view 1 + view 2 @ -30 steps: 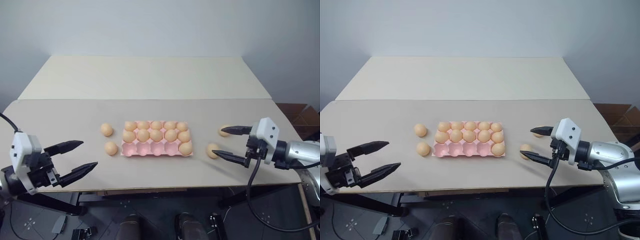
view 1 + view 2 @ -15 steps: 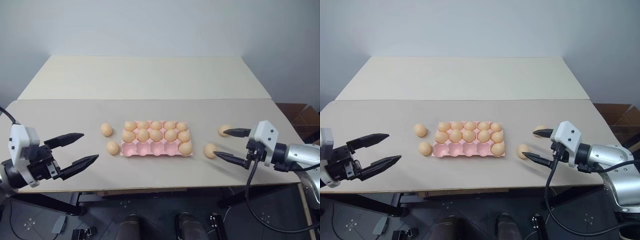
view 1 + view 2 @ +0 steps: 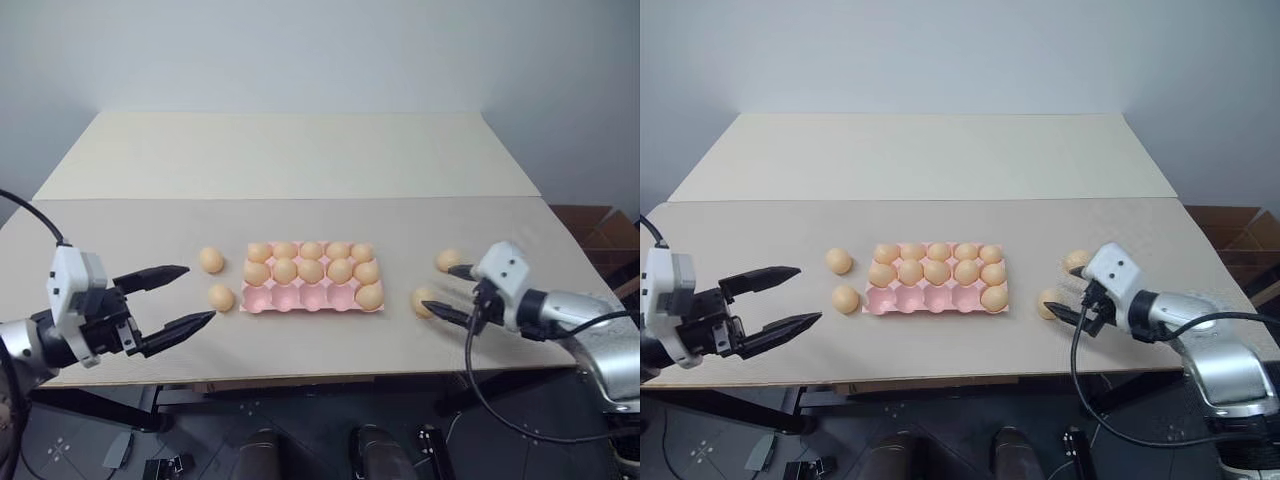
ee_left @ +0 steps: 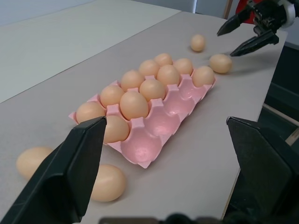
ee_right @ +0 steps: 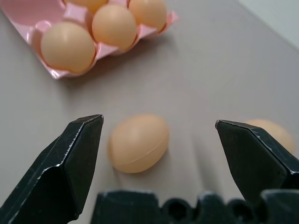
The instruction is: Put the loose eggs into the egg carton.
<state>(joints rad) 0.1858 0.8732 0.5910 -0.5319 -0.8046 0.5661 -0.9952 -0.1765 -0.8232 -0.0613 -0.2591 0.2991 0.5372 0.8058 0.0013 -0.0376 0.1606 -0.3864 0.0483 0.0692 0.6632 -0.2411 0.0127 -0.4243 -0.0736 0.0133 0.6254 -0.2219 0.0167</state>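
Note:
The pink egg carton (image 3: 300, 298) lies mid-table; its two far rows are full and its near row holds one egg at the right end. Two loose eggs (image 3: 211, 260) (image 3: 221, 297) rest to its left, and two more (image 3: 449, 260) (image 3: 425, 302) to its right. My left gripper (image 3: 200, 293) hovers open just left of the nearer left egg (image 4: 107, 183). Low over the table, my right gripper (image 3: 437, 289) is open, its fingers straddling the nearer right egg (image 5: 138, 143) without touching it. The other right egg (image 5: 273, 133) lies just beyond one fingertip.
A second, paler tabletop (image 3: 290, 150) adjoins the far side of this one. The near table edge (image 3: 330, 378) runs just under both grippers. A cardboard box (image 3: 600, 228) stands on the floor at the right.
My right gripper has dropped and moved in toward the nearer right egg, tilting downward. My left gripper has edged right toward the left eggs. The eggs and carton have stayed put.

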